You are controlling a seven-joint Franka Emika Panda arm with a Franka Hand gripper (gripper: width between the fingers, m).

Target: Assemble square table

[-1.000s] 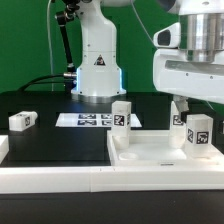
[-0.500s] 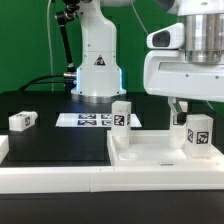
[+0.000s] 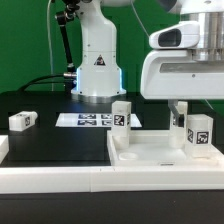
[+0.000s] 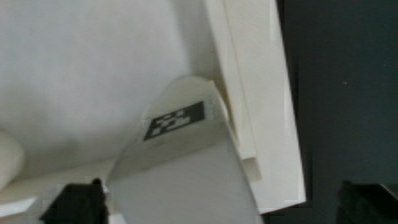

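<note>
The white square table top (image 3: 150, 152) lies at the front on the exterior view's right. One tagged white leg (image 3: 121, 114) stands at its back left corner. Another leg (image 3: 199, 132) stands at its right side, with a further tagged leg (image 3: 177, 121) just behind it. A loose leg (image 3: 22, 121) lies far to the left on the black table. My gripper (image 3: 186, 107) hangs just above the right-hand legs. In the wrist view, my gripper (image 4: 222, 205) is open with a tagged leg (image 4: 178, 125) between its fingers. One fingertip (image 4: 80, 200) is close to the leg and the other stands apart from it.
The marker board (image 3: 85, 120) lies flat in front of the robot base (image 3: 98, 70). A long white rail (image 3: 60, 175) edges the black surface at the front. The top's raised rim (image 4: 249, 90) runs beside the leg, with black table beyond it.
The gripper body has turned in place. The legs and top have not moved.
</note>
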